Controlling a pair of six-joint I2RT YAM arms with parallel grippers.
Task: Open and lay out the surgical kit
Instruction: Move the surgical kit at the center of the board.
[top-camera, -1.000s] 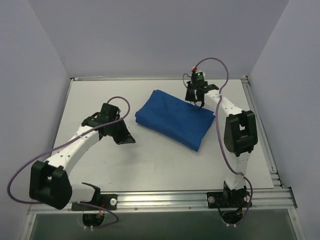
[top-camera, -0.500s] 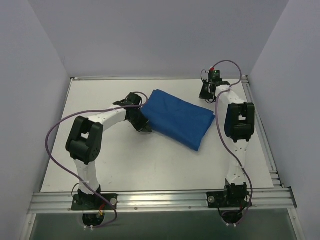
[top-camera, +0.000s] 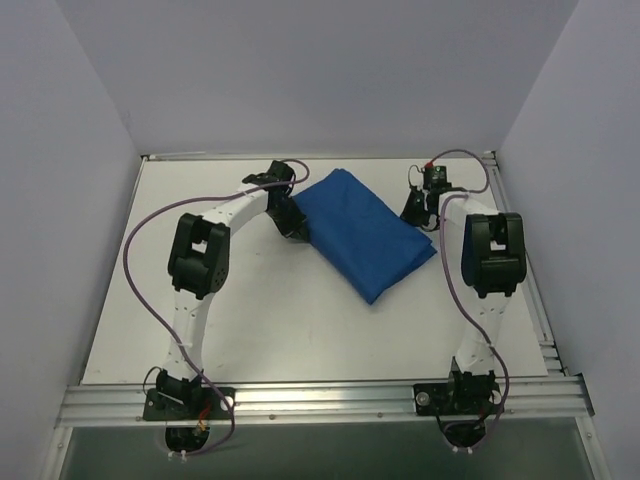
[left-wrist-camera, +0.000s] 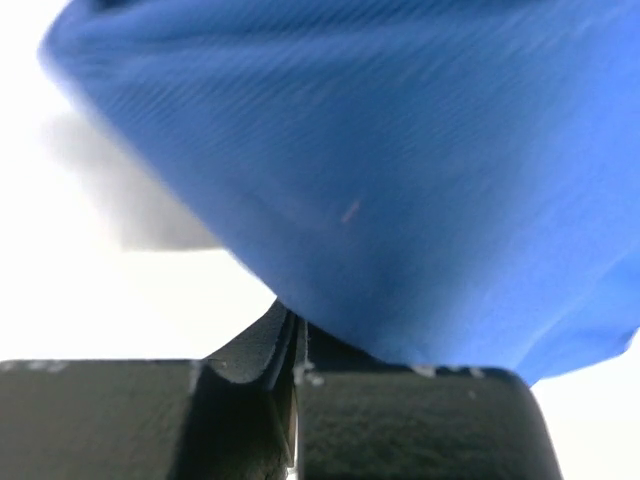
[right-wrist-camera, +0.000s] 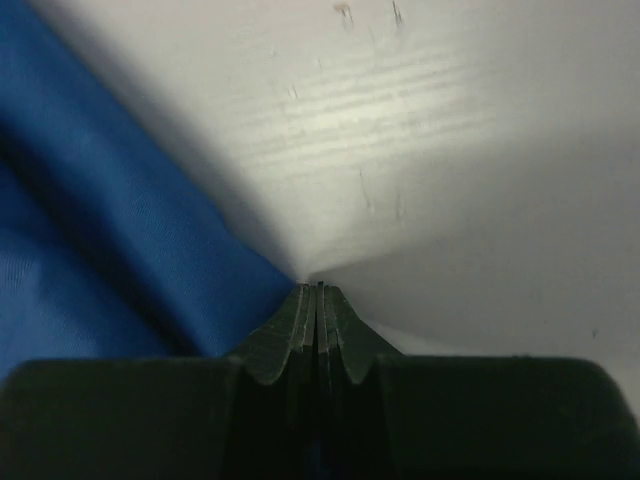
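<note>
Bright even light, blurred wrist close-ups

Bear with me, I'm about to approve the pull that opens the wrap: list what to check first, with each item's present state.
1. Left gripper shut on the drape at its side edge: cannot tell, the cloth runs smooth past its closed tips.
2. Right gripper holding the drape's opposite edge: cannot tell. It is shut and cloth reaches its tips, but no pinch shows.
3. Kit fully wrapped: ok, no contents show.
4. Room on the table to spread toward the near side: ok.
5. Both grippers at opposite sides of the drape: ok.
</note>
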